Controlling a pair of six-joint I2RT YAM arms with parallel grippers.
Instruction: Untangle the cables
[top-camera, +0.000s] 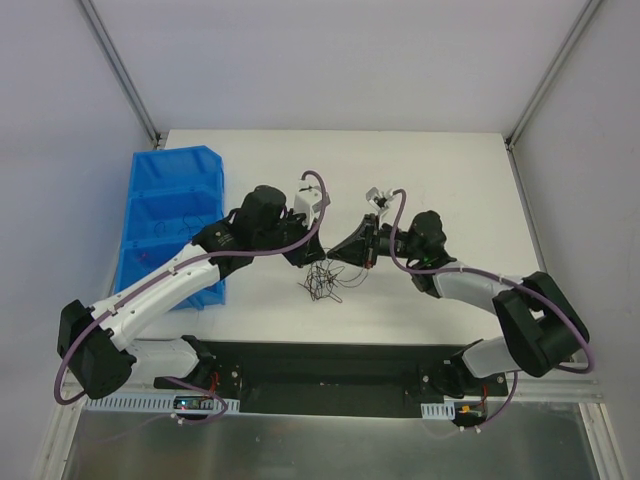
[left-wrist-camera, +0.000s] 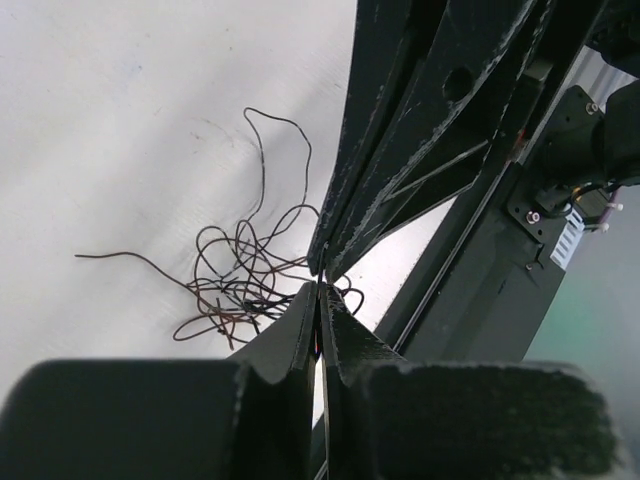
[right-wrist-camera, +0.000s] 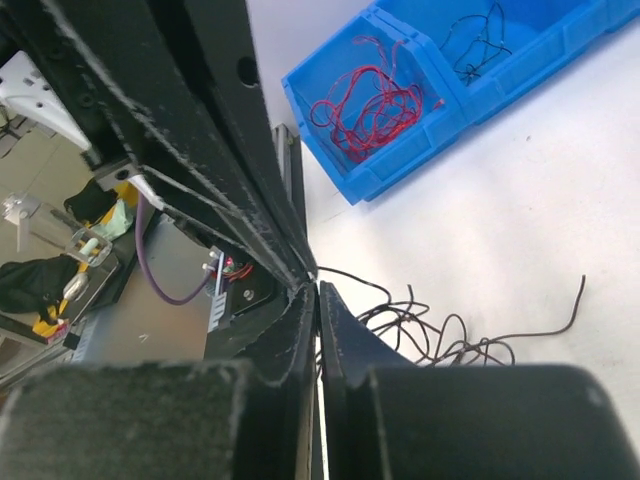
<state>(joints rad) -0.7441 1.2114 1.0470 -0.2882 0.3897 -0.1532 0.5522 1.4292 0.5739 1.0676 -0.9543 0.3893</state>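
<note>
The left gripper (left-wrist-camera: 318, 300) and right gripper (right-wrist-camera: 318, 300) meet tip to tip, fingers clenched on both. I cannot tell whether either pinches a strand. The cables (top-camera: 322, 281) lie in a dark tangle on the tabletop (top-camera: 450, 180), just under the tips. This looks like the pull-apart step; next, one wire needs drawing clear slowly. The right wrist view shows the bin (right-wrist-camera: 410, 160) with red wires (right-wrist-camera: 368, 103) and dark wires (right-wrist-camera: 478, 35) in separate compartments.

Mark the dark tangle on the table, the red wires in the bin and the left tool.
dark tangle (top-camera: 322, 280): top view, middle of knot.
red wires (right-wrist-camera: 365, 105): right wrist view, centre of bunch.
left tool (left-wrist-camera: 318, 290): left wrist view, between its fingertips.
</note>
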